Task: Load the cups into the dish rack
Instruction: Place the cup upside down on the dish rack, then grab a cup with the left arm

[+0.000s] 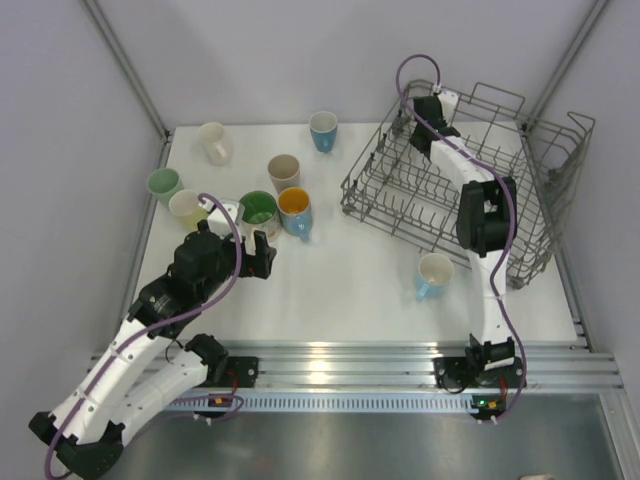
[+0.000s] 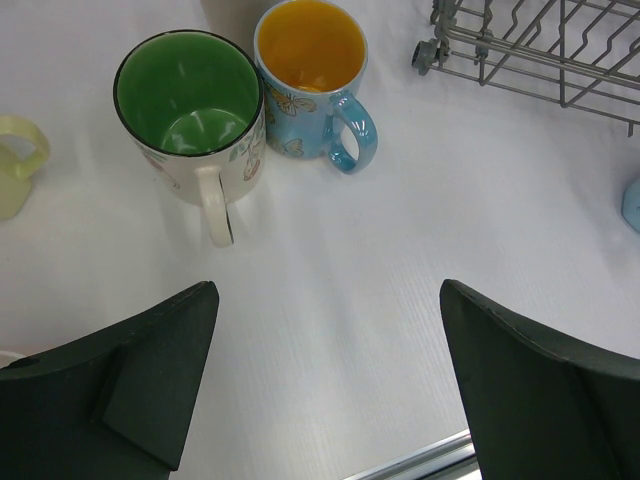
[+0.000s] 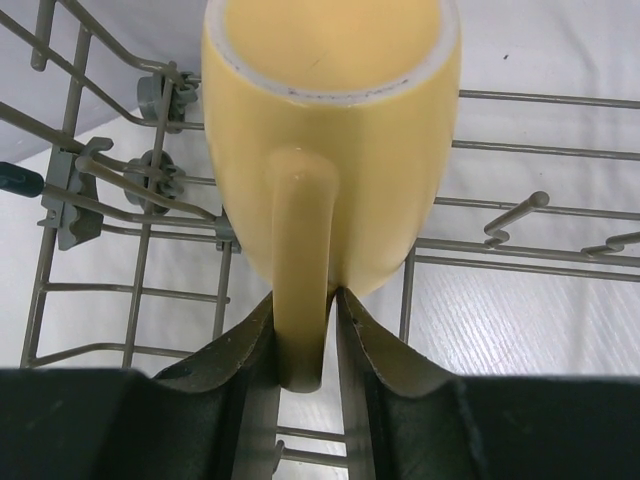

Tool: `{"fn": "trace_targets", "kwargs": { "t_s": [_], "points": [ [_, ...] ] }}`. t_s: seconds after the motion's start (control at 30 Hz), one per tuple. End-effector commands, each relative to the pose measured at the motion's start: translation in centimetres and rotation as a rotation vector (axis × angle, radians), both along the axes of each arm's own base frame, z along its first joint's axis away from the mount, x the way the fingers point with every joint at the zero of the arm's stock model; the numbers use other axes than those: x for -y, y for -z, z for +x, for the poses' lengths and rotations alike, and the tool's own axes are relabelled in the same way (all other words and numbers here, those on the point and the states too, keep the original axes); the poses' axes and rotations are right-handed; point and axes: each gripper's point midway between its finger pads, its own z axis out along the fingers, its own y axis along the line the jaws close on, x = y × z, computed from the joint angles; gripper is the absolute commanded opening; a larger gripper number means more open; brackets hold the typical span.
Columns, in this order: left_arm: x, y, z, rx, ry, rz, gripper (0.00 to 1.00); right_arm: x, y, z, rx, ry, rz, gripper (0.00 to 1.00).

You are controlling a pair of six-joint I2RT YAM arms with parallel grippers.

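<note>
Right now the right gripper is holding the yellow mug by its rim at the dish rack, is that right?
Not quite. The right gripper holds the yellow mug by its handle, not its rim, at the dish rack. The right wrist view shows its fingers pressed on either side of the handle.

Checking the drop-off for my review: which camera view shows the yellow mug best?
Right wrist view: the yellow mug fills the frame over the dish rack, its handle between the right tool's fingers. Top external shows only the right tool hiding it at the rack's far end. Left wrist view misses it.
</note>
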Motion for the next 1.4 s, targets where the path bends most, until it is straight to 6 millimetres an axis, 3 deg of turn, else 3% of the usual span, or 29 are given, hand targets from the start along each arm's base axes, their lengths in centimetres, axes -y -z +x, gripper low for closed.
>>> {"fn": "trace_targets", "kwargs": {
  "t_s": [0.0,0.37,0.77,0.83,0.87,1.0,1.17,1.23,1.37],
  "points": [
    [-0.1,-0.6,0.0,0.027,0.005,0.0,0.98,0.2,-6.1,2.0,0.172,0.013,0.045,0.27],
    [0.0,-0.7,-0.1,0.029,0.011,-0.002,0.98,-0.4,-8.1,0.6,0.18,-0.017,0.09,0.41],
    [-0.1,-1.5,0.0,0.042,0.003,-0.009,0.98,-1.3,-14.3,-4.3,0.196,-0.141,0.272,0.59],
    [-0.1,-2.2,0.1,0.051,0.001,-0.02,0.98,-2.2,-15.6,-5.9,0.187,-0.206,0.299,0.67],
    [0.0,-2.6,0.1,0.054,0.002,-0.028,0.98,-2.8,-16.1,-6.5,0.184,-0.242,0.311,0.77],
    [0.4,-4.4,0.2,0.07,0.003,-0.059,0.98,-4.8,-19.0,-10.8,0.176,-0.379,0.356,0.99],
    [0.9,-5.9,1.2,0.074,-0.003,-0.062,0.98,-6.8,-22.7,-17.7,0.225,-0.496,0.366,0.99],
    [1.0,-6.7,1.7,0.082,-0.01,-0.057,0.98,-8.6,-23.8,-20.1,0.255,-0.577,0.383,0.99],
    [1.4,-7.4,3.3,0.067,-0.045,-0.04,0.98,-10.9,-24.0,-26.7,0.266,-0.706,0.408,0.99]
  ]
}}
